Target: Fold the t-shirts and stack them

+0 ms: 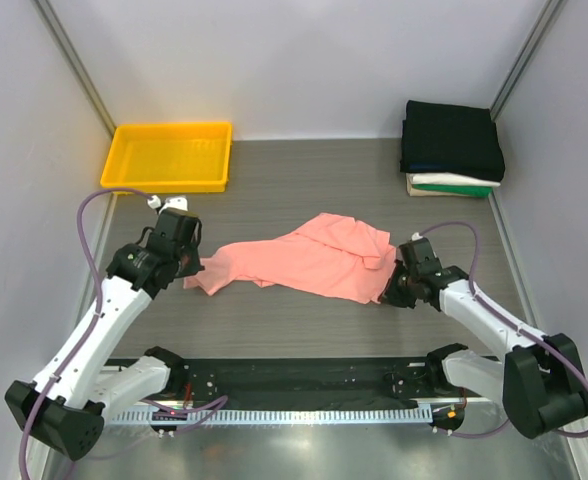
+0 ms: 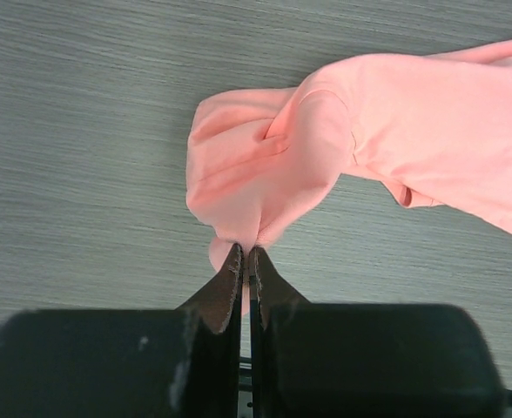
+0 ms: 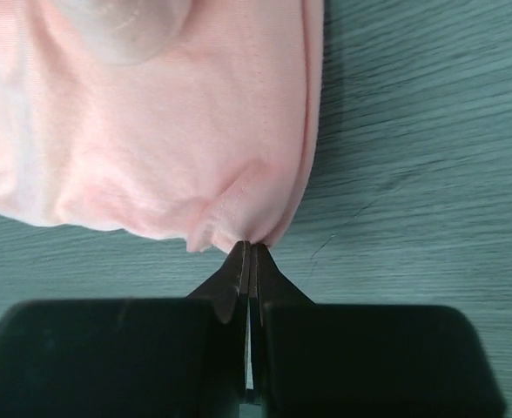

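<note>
Grey table (image 1: 304, 180), pale walls (image 1: 304, 60), pink t-shirt (image 1: 314, 258).

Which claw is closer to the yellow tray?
Left. The left claw grips the pink shirt near the tray; the right claw grips its far end, across the table.

Grey wood-grain worktop (image 1: 304, 320) in a booth closed by plain pale walls (image 1: 304, 60) along the far edge and both sides. Slim metal posts (image 1: 74, 60) rise by the far corners. A black mat (image 1: 304, 375) and a toothed pale strip (image 1: 304, 412) line the near edge. The light is soft and even.
</note>
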You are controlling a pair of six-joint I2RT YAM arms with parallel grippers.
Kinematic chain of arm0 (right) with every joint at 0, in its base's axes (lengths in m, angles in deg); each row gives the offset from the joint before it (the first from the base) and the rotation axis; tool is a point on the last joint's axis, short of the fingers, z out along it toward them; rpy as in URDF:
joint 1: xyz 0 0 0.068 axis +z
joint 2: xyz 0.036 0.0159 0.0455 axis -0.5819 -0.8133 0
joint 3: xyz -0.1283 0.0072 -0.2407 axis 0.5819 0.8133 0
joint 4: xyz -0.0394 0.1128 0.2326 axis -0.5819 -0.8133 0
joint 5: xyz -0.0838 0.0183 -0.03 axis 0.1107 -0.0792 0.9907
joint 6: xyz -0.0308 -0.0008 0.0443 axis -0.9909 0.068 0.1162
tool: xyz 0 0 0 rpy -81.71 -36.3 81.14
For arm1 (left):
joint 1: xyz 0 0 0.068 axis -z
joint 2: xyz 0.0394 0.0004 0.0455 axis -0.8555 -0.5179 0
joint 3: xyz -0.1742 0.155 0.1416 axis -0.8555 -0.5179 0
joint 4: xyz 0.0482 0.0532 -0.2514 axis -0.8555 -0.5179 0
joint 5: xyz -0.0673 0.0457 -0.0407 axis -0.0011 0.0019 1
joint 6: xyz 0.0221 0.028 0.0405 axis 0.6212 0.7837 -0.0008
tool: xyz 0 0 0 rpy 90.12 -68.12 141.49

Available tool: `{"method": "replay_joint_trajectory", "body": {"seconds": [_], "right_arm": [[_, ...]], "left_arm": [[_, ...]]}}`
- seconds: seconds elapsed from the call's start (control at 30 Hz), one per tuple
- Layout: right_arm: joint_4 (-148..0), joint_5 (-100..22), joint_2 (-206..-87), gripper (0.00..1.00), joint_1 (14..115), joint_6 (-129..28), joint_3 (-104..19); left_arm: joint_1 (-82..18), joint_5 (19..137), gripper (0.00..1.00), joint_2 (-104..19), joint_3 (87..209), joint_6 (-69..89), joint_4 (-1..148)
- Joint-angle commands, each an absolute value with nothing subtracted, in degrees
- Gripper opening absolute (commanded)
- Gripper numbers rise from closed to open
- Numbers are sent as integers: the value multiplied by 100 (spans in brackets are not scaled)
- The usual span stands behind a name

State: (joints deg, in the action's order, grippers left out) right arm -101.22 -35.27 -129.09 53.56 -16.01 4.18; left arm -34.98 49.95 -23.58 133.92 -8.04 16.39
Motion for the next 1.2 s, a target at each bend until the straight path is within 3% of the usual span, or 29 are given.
{"method": "replay_joint_trajectory", "body": {"seconds": [0.0, 0.27, 0.63, 0.97, 1.17], "right_arm": [[-10084, -3739, -12498, 1, 5395, -1479, -2], [-11323, -3485, -11453, 1, 5395, -1497, -1504], [-12975, -2510, -10915, 1, 5395, -1637, -4853], [-13583, -1560, -10221, 1, 5395, -1593, -6849], [-13829, -1402, -10501, 1, 5343, -1786, -7850]], "left_arm": [[-3552, 5008, 0, -2275, 13820, -830, 1678], [-3543, 4832, 0, -1871, 15146, -619, 1097], [-3543, 4753, 0, -1388, 17361, -145, 1184], [-3543, 5745, 0, -1123, 18934, 804, 2134], [-3543, 6432, 0, -1544, 19630, 797, 2337]]}}
